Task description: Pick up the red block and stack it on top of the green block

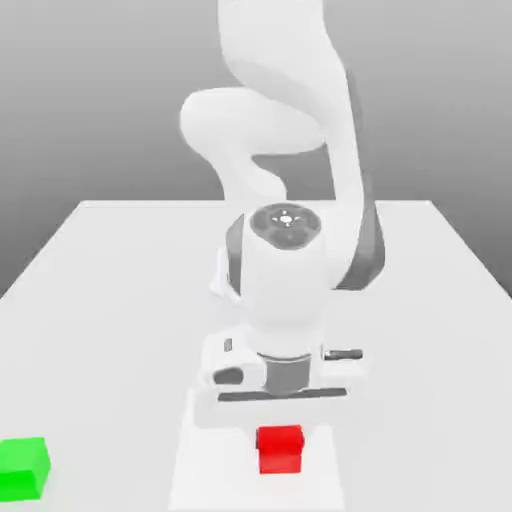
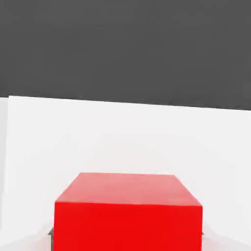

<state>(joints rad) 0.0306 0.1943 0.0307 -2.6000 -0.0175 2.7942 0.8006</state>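
Observation:
The red block (image 1: 280, 449) lies near the table's front edge, directly under the white hand of my arm. In the hand view the red block (image 2: 127, 212) fills the space between the fingers, and a thin grey finger edge (image 2: 50, 232) touches each of its sides. My gripper (image 1: 281, 438) is shut on the red block. The green block (image 1: 22, 468) rests on the table at the exterior view's far left, well apart from the red one, and is out of the hand view.
The white table (image 1: 120, 300) stretches back to a grey backdrop. The arm's base and bulky links (image 1: 285, 150) rise behind the hand in the middle of the table.

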